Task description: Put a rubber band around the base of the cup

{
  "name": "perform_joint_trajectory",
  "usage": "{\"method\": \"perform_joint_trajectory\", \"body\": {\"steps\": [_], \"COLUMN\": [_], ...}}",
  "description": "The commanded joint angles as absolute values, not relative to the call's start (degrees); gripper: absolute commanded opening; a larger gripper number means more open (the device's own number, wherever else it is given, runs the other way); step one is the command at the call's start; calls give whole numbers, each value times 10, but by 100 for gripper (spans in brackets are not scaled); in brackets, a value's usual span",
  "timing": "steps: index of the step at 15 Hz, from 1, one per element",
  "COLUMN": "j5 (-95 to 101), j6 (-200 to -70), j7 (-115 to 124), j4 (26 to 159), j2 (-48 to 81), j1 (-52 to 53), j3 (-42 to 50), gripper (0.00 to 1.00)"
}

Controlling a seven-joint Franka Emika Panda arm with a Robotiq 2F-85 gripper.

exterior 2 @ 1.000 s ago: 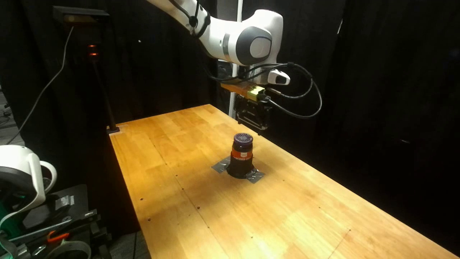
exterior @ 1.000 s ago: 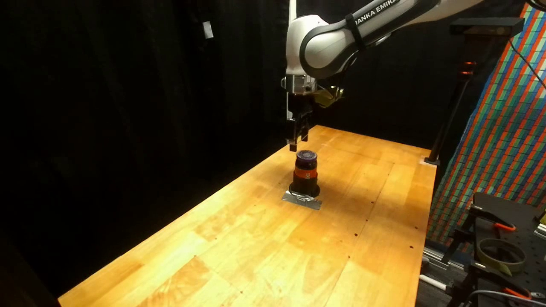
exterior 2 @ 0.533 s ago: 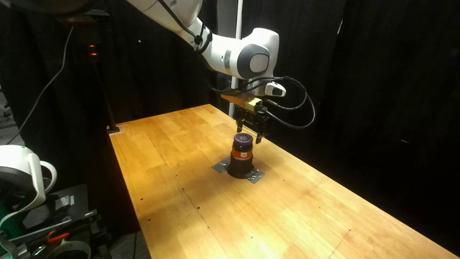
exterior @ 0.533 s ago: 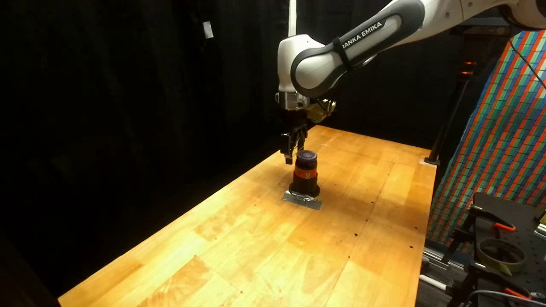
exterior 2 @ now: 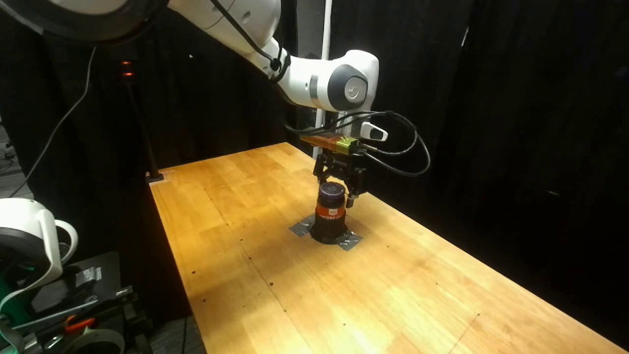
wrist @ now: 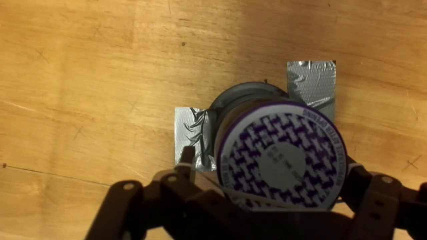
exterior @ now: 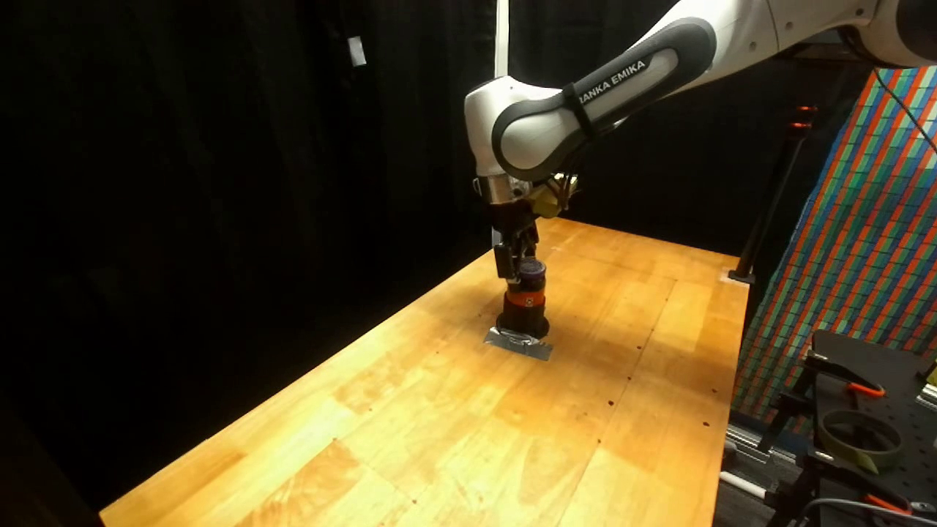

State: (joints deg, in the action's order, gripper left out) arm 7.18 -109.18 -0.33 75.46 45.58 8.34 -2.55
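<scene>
Cup (exterior 2: pixel 330 211) upright in a black base (exterior 2: pixel 328 231) on the table (exterior: pixel 454 432); strips of grey tape (wrist: pixel 312 80) lap the base at left and right, wrist view. Gripper (wrist: pixel 270 158) spread wide, the cup's top between its fingers, rubber band (wrist: pixel 247 196) stretched on them; one strand crosses the near part of the top. Rest of band not traceable. Right finger just beside the cup; contact unclear. In an exterior view: dark post (exterior: pixel 766 212) at table's far right corner; tape roll (exterior: pixel 878 454) beyond the right edge. White object (exterior 2: pixel 50 246) cut off at left in an exterior view.
</scene>
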Motion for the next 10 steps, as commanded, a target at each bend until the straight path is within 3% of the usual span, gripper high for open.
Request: {"method": "perform_joint_trajectory", "body": {"steps": [1,10], "j5": [95,112], "j6": [-1061,-1156], "j7": [-7,-8], "j4": [770,925], "j2": [440,352], "j1": [93,88], "j3": [-17,-22], "gripper": [100,100]}}
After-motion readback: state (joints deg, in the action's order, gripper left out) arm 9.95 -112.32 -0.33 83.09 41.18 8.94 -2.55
